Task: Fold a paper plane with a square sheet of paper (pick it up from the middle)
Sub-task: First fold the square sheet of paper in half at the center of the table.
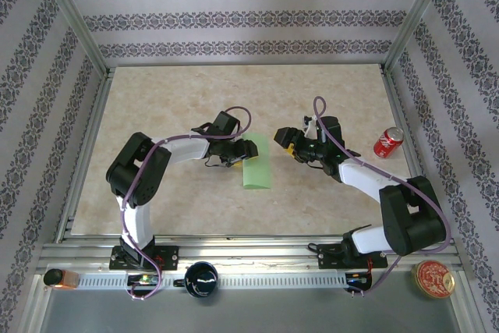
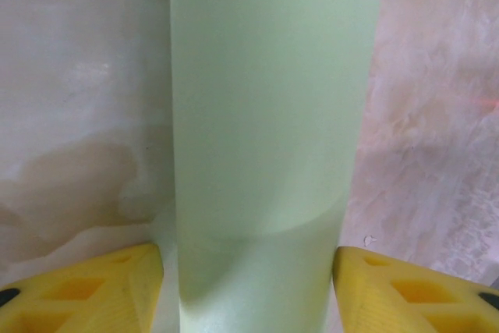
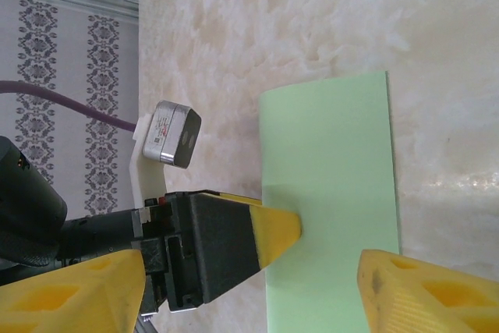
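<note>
Top view: the square sheet of paper (image 1: 257, 164) lies mid-table as a narrow rectangle, its fold still bulging, so I judge the first half fold nearly done. No pointed nose, no wing folds, no dart shape, so most of the plane is left to do. My left arm comes in from the left with the elbow bent, and my left gripper (image 1: 239, 151) is at the strip's left long edge near its middle, touching it. My right arm bends in from the right. My right gripper (image 1: 283, 139) sits just beside the strip's far right corner, apart from it. A red can (image 1: 388, 143) stands well apart on the right, not involved

Left wrist view: the strip runs straight up the middle between my yellow fingers (image 2: 86, 290), one on each side. The jaws are parted about as wide as the strip and nothing is pinched, so this hand is released. The paper rests on the table (image 2: 78, 76) with its upper layer bulging up

Right wrist view: I look down on the strip. The left gripper's yellow fingertip (image 3: 279, 228) rests right at its long edge. My own right fingers (image 3: 425, 294) stand wide apart at the bottom, empty, above the table by the paper. I cannot tell which long edge is the crease
</note>
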